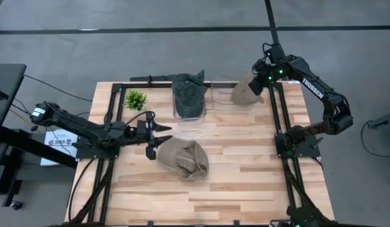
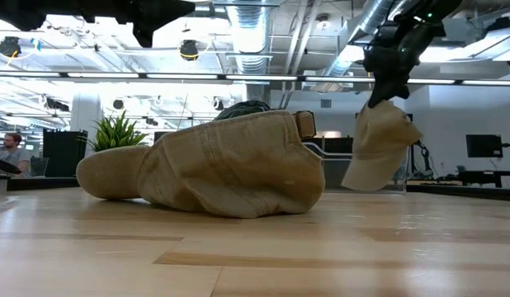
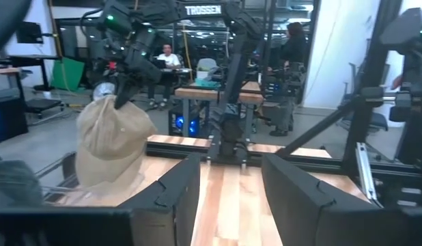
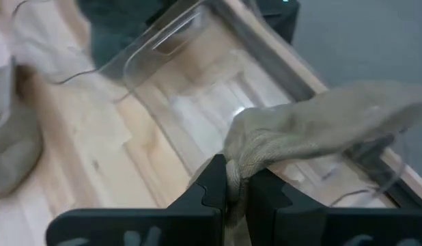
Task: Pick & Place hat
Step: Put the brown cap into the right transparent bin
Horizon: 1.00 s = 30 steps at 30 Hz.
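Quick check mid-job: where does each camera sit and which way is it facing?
High: overhead, straight down; both arms, tan hat on the table.
Low: table height, level across that hat into the room; right gripper dangling a second hat.
Left wrist: past its open fingers toward the dangling hat.
Right wrist: down at clear bin; fingers pinching the hat.

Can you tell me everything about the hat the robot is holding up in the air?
The held hat is a tan cloth cap, soft and crumpled, hanging limp with its brim drooping down. The right gripper pinches a fold of its fabric between shut fingers. It dangles above the clear bin at the table's far edge, not touching the table.
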{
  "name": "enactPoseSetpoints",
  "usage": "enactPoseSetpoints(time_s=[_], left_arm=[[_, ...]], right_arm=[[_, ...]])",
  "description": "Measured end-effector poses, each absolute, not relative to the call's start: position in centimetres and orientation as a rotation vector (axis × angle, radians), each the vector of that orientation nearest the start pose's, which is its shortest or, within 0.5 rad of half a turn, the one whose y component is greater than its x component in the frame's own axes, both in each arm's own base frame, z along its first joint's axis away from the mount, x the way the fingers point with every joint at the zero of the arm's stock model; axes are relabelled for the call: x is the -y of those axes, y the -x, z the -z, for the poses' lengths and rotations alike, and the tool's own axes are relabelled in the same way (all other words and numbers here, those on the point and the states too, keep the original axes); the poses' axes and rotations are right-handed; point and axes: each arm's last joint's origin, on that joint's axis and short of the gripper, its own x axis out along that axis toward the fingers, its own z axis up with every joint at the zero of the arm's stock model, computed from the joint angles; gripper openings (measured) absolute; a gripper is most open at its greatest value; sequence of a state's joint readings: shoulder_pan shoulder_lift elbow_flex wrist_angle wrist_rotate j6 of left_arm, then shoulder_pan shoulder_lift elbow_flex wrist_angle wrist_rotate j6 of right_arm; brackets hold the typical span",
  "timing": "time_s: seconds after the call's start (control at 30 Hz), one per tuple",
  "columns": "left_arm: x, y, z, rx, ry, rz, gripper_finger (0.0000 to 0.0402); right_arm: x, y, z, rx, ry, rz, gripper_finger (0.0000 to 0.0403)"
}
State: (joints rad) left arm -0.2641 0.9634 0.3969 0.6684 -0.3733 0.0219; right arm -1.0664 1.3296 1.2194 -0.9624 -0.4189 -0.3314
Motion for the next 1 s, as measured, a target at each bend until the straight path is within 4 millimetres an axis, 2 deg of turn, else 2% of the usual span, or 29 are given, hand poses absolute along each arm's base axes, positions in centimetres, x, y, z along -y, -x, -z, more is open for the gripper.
enactPoseSetpoints(time_s=[0.47, 1.0], left_arm=[[3.43, -19.97, -25.0, 0.106, 0.011, -0.152, 0.0154], [3.44, -19.98, -25.0, 0.105, 0.011, -0.152, 0.0154]], right_arm=[[22.06, -12.86, -30.95, -0.923, -0.48, 0.691, 0.0017], [21.9, -12.77, -30.84, -0.941, -0.492, 0.684, 0.002]])
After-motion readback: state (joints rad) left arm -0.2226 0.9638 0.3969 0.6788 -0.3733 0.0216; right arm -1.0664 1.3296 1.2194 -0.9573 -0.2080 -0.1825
